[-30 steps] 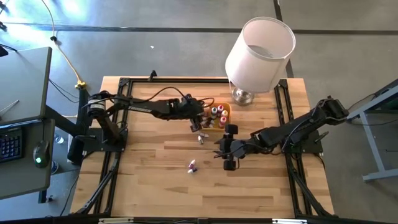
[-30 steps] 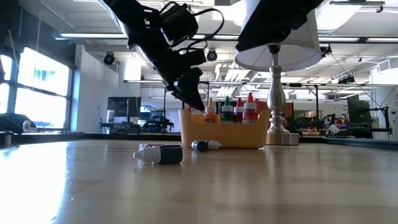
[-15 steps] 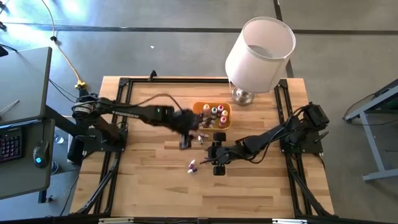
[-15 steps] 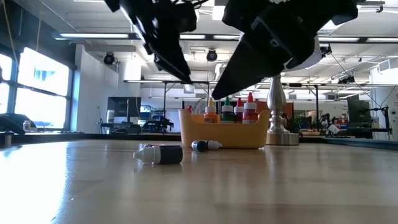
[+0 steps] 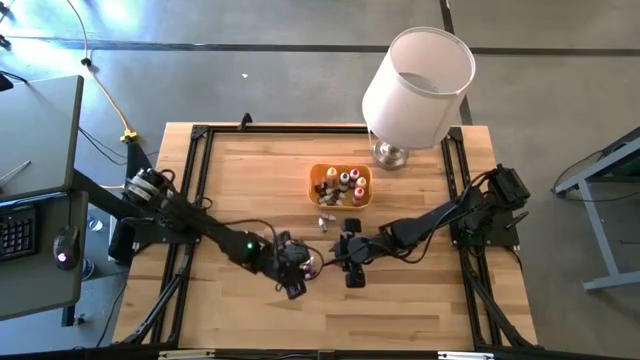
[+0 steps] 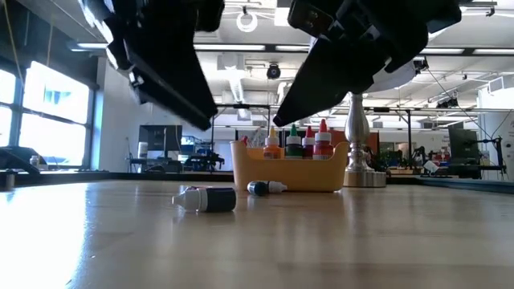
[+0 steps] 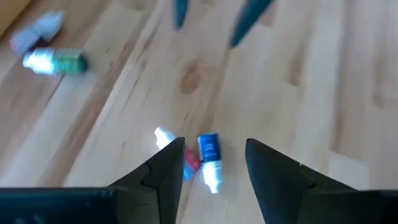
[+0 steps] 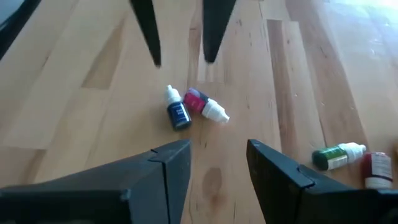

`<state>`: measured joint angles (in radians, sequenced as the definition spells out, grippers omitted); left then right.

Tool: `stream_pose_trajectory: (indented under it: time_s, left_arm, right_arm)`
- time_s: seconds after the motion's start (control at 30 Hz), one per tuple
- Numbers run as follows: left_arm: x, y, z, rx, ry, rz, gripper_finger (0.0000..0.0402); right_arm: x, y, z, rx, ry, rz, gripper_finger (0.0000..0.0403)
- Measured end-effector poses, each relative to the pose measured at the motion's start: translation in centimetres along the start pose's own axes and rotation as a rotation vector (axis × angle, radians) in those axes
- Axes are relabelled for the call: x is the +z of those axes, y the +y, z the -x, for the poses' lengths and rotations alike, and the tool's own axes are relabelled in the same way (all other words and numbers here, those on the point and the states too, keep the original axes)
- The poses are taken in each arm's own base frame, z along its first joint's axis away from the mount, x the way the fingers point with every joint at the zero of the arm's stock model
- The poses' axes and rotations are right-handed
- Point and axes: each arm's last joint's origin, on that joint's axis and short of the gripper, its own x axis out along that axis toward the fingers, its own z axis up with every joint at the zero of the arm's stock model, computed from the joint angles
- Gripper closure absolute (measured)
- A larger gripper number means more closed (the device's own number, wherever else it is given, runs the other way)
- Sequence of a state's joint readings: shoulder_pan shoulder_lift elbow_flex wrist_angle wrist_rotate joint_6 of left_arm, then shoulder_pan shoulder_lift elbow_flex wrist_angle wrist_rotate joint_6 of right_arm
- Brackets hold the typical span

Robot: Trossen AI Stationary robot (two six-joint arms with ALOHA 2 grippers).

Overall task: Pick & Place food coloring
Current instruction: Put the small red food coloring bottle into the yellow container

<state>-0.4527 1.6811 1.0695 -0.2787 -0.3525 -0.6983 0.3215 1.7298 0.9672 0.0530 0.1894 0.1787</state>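
Hovering with its fingers spread and nothing between them, the left gripper (image 5: pixel 293 262) hangs over the near middle of the table (image 5: pixel 240 170), just above a blue bottle (image 7: pixel 209 155) and a red bottle (image 7: pixel 186 160) that lie touching each other on the wood. The right gripper (image 5: pixel 345 255), jaws likewise parted and empty, faces the same pair from the right, its fingertips close by them. Farther back, a green bottle (image 8: pixel 337 155) and a dark red one (image 8: pixel 375 168) lie on their sides just in front of the orange tray (image 5: pixel 364 199). In the tray several food coloring bottles (image 6: pixel 294 141) stand upright. A lamp (image 5: pixel 415 75) with a white shade stands at the far right corner, just beyond the tray.
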Motion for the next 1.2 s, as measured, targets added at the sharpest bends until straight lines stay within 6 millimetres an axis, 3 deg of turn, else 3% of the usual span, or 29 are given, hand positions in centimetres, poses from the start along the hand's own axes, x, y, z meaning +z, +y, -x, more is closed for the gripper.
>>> stream_pose_trajectory:
  time_s: [0.17,0.27,0.5,0.63,0.9,1.2]
  left_arm:
    - [-1.5,0.1,-1.9,0.122,-0.008,0.100,0.0237]
    - [-1.4,0.2,-2.9,0.132,-0.029,0.140,0.0237]
    - [-1.8,0.6,-4.5,0.126,0.010,0.196,0.0237]
    - [-2.0,0.7,-4.7,0.127,0.030,0.223,0.0237]
    - [-2.2,0.9,-4.6,0.151,0.049,0.211,0.0237]
    - [-3.0,1.0,-5.7,0.172,0.080,0.206,0.0237]
  right_arm:
    - [0.1,0.0,0.0,0.015,-0.004,0.001,0.0254]
    - [0.1,0.1,0.0,0.048,-0.002,0.036,0.0254]
    - [0.2,0.7,0.1,0.255,-0.001,0.114,0.0255]
    - [0.3,0.9,-0.1,0.316,-0.013,0.114,0.0262]
    - [-0.6,1.5,-2.5,0.365,-0.080,0.217,0.0284]
    - [-1.2,1.5,-3.5,0.281,-0.078,0.201,0.0308]
